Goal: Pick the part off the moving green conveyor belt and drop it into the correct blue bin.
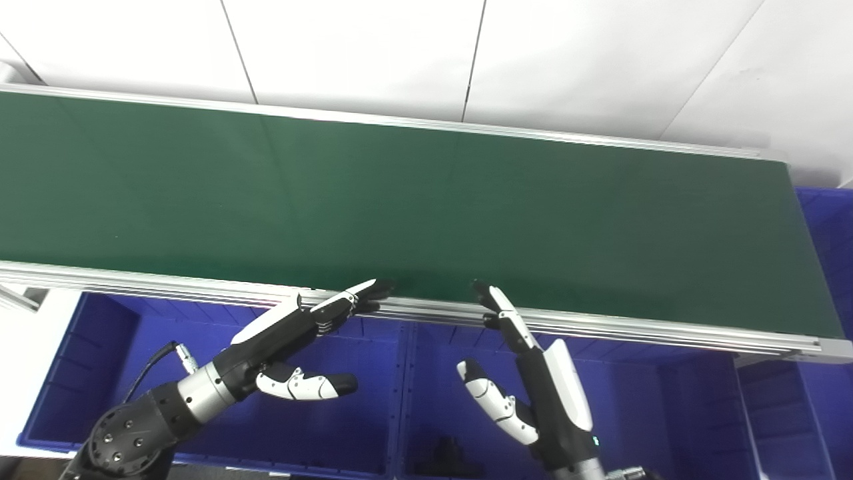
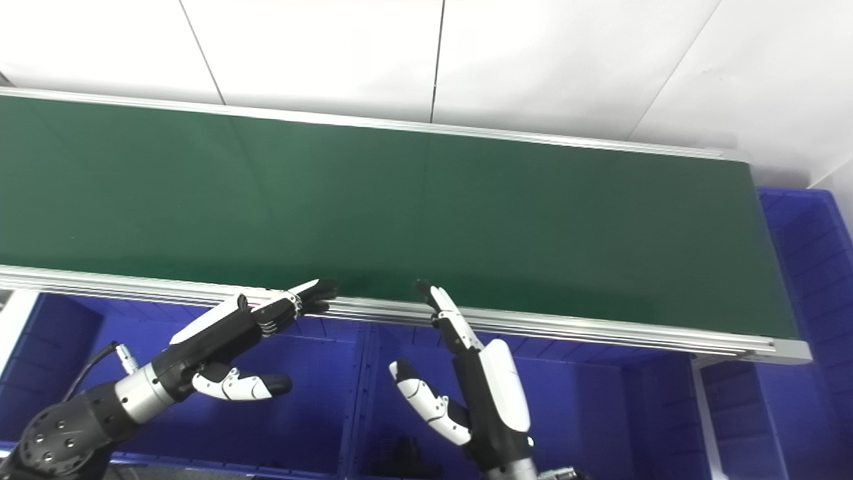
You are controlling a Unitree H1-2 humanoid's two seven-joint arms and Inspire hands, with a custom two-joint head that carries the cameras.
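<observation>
The green conveyor belt (image 1: 426, 200) runs across the view with no part showing on it. My left hand (image 1: 293, 333) is open, fingers stretched toward the belt's near rail, thumb apart below, holding nothing. My right hand (image 1: 526, 373) is open too, fingers pointing up to the rail, thumb spread to the left. Both hover over the blue bins (image 1: 373, 393) below the belt's near edge. A dark object (image 1: 446, 457) lies in the middle bin, partly cut off at the picture's bottom.
An aluminium rail (image 1: 633, 327) borders the belt's near side. Another blue bin (image 1: 830, 233) stands past the belt's right end. A white wall (image 1: 466, 53) rises behind the belt. A divider (image 1: 405, 393) separates the left and middle bins.
</observation>
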